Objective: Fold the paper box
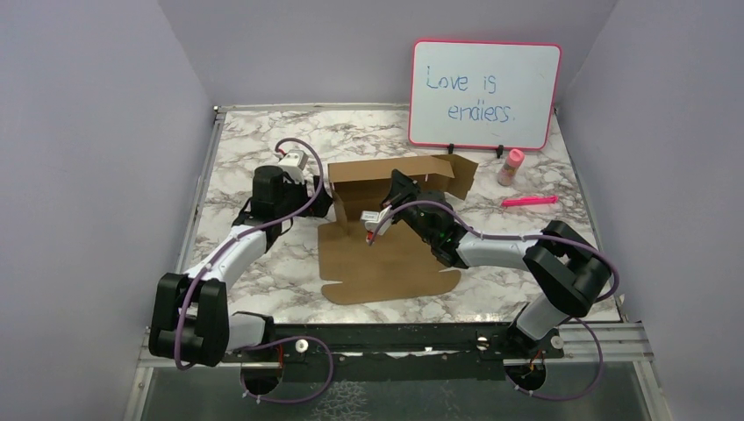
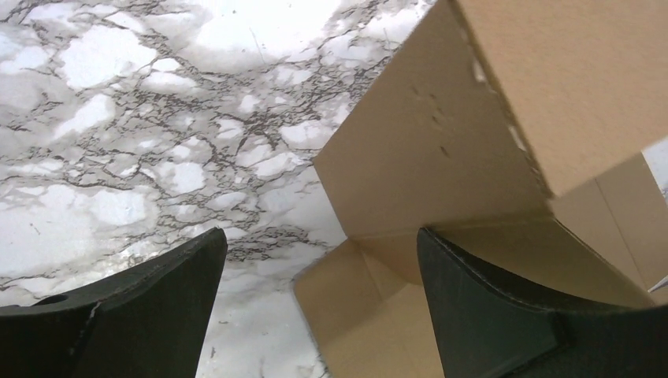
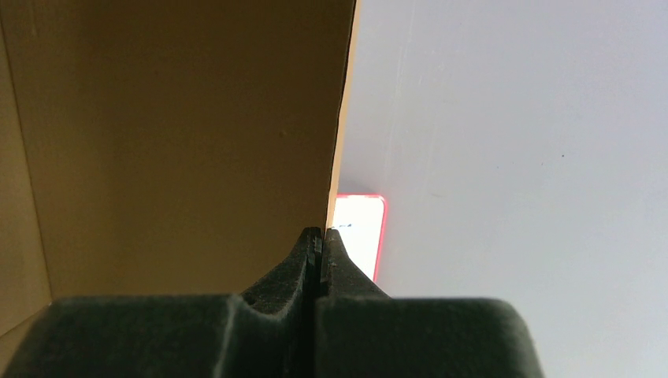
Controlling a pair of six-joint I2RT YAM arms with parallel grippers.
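The paper box is a brown cardboard sheet in the middle of the marble table. Its near panel lies flat, and its far walls and flaps stand up around. My left gripper is at the box's left side, open. In the left wrist view it straddles a corner of the box, with one finger over bare marble and the other over cardboard. My right gripper is inside the box by the raised far wall. It is shut, its tips at the edge of an upright panel, with its cardboard pinched between them.
A pink-framed whiteboard with blue writing stands at the back right; its corner shows past the cardboard edge. A pink-capped bottle and a pink marker lie right of the box. Purple walls enclose the table.
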